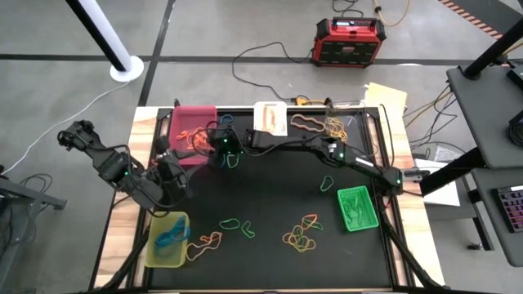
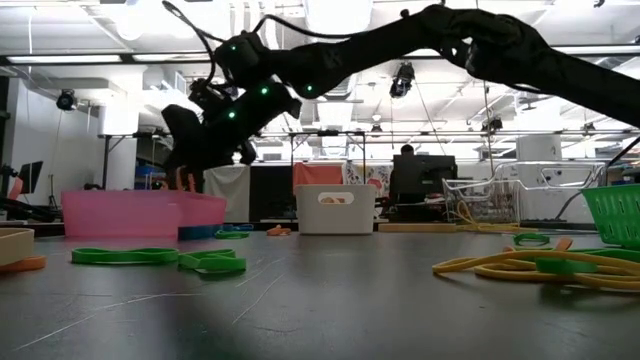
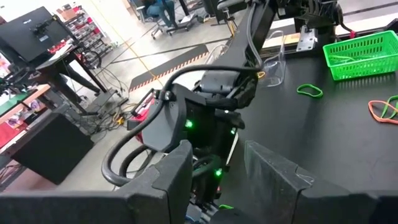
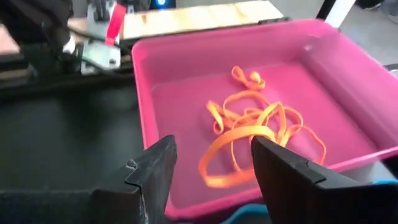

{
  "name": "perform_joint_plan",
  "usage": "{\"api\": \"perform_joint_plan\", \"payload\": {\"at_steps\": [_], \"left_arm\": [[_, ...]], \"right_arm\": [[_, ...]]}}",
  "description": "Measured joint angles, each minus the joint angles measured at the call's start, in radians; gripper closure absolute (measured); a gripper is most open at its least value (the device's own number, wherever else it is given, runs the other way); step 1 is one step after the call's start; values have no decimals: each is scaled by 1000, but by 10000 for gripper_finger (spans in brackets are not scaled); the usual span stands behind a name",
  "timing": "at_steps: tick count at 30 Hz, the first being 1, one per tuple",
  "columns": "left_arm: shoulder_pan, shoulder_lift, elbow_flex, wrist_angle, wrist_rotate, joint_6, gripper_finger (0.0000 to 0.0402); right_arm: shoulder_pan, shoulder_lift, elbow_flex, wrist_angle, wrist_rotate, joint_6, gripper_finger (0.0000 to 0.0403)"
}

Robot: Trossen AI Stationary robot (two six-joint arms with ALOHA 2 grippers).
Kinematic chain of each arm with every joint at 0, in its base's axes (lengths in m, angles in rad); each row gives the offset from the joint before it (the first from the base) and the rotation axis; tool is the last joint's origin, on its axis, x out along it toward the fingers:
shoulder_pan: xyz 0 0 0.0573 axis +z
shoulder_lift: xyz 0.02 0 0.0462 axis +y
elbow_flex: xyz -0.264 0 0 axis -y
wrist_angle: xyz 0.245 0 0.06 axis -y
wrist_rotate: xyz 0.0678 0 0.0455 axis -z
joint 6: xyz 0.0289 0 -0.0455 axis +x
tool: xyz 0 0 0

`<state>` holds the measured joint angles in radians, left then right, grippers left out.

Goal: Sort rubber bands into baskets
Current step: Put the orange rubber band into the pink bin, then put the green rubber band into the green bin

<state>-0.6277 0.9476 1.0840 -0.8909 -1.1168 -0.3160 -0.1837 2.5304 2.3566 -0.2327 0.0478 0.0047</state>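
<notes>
A red-and-black power box (image 1: 350,42) sits on the grey floor beyond the far edge of the black-topped desk (image 1: 270,204), well away from the right claw (image 1: 219,143), with a black cable (image 1: 261,53) trailing from it. A white round-footed pole (image 1: 114,45) stands on the floor farther out than the left claw (image 1: 167,167). A keyboard (image 1: 511,214) lies on a side table, far past the right claw's arm. Behind the desk, a person (image 2: 405,152) sits among monitors.

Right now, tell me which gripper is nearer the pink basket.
Right. The right gripper hangs open at the pink basket's rim, above its orange bands. The left gripper sits farther off, just outside the pink basket's near-left corner.
</notes>
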Motion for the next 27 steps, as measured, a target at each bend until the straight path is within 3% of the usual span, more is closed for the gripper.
{"api": "perform_joint_plan", "payload": {"at_steps": [8, 20, 27], "left_arm": [[0, 12, 0, 1, 0, 0, 270], [0, 14, 0, 0, 0, -11, 270], [0, 14, 0, -9, 29, -42, 270]], "right_arm": [[-11, -10, 0, -78, -145, -17, 199], [-22, -61, 0, -293, -149, -93, 199], [-22, -155, 0, -580, -145, -201, 199]]}}
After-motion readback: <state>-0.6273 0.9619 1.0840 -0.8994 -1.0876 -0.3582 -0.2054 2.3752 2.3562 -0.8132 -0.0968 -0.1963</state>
